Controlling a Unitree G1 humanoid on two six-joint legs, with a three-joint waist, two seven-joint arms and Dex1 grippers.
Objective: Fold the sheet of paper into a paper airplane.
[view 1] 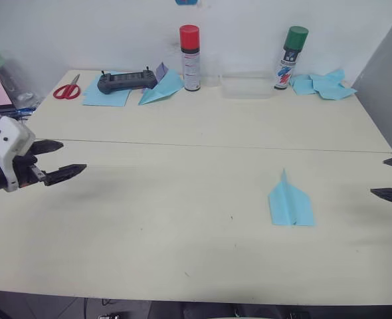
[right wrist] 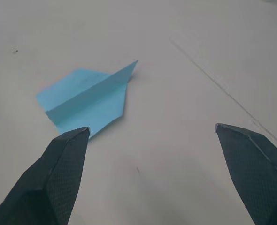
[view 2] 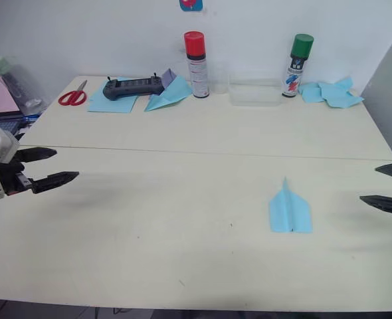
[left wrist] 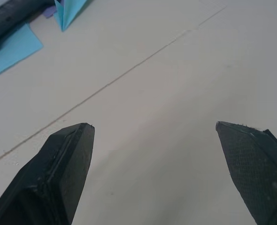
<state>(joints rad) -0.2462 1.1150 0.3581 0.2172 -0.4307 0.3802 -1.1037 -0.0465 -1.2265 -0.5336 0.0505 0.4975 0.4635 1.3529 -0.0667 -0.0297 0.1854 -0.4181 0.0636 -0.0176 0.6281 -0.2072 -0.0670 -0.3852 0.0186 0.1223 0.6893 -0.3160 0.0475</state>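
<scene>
The paper airplane (view 1: 291,201) lies flat on the cream table (view 1: 183,226), right of centre and toward the near side, its pointed nose aimed at the far wall and its central ridge crease standing up between two flat wings (the right wrist view shows that ridge clearly). Nothing touches it.

The right gripper (view 1: 391,178) hangs at the right edge of the scene, well apart from the plane, its two black fingers spread wide with nothing between them. The left gripper (view 1: 58,160) hovers over the left side of the table, far from the plane, its fingers likewise parted and empty.

Along the far edge of the table stand a red-capped spray can (view 1: 190,58) and, further right, a green-capped spray can (view 1: 290,57), with a clear shallow tray (view 1: 247,87) between them. Left of the red-capped can rests another blue paper plane (view 1: 161,87) with a purple scrap at its tail, just beside a dark handheld controller (view 1: 125,81) that sits on a plain blue sheet (view 1: 107,97). Red-handled scissors (view 1: 67,89) lie at the far left. A crumpled pile of light-blue paper (view 1: 323,85) sits at the far right, near the green-capped can.
</scene>
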